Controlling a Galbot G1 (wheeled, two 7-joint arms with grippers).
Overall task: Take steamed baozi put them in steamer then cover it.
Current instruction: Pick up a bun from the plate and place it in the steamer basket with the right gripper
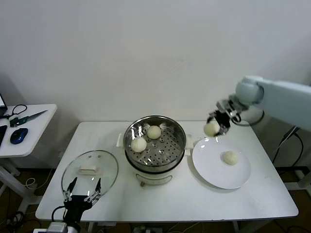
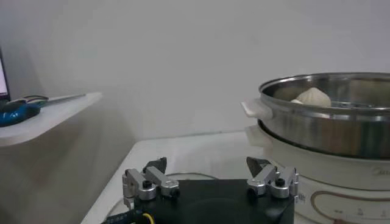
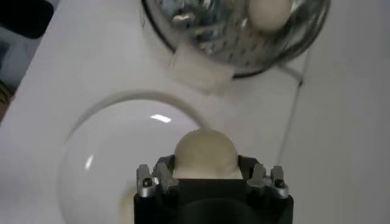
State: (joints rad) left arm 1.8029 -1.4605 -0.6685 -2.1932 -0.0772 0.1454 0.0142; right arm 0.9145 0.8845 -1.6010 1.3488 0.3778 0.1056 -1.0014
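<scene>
The right pincer [image 1: 214,127], clamped on one baozi [image 1: 212,128], hangs above the plate [image 1: 214,174] edge with the steamer [image 1: 155,143] at its nine o'clock, while the left pincer [image 1: 83,190] waits open by the cover [image 1: 90,171] on the tabletop [image 1: 170,204].

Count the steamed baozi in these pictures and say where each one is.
4: two baozi lie in the steamer, one sits on the white plate, and one is held by the right gripper above the plate's far edge.
</scene>
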